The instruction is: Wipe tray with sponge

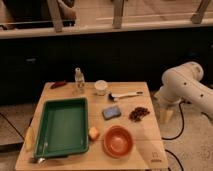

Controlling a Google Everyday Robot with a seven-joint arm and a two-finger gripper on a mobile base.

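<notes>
The green tray [62,126] lies on the left half of the wooden table, with nothing on its floor. The blue-grey sponge [111,112] rests flat on the table just right of the tray's far corner. My white arm [182,85] bends down beside the table's right edge. Its gripper [167,115] hangs high there, off the table and well to the right of the sponge, open with nothing in it.
An orange bowl [118,141] and a yellowish lump [93,132] sit right of the tray. A dark heap [139,113], a white-handled brush [125,95], a white cup [101,87], a clear bottle [78,80] and a red item [58,84] lie farther back.
</notes>
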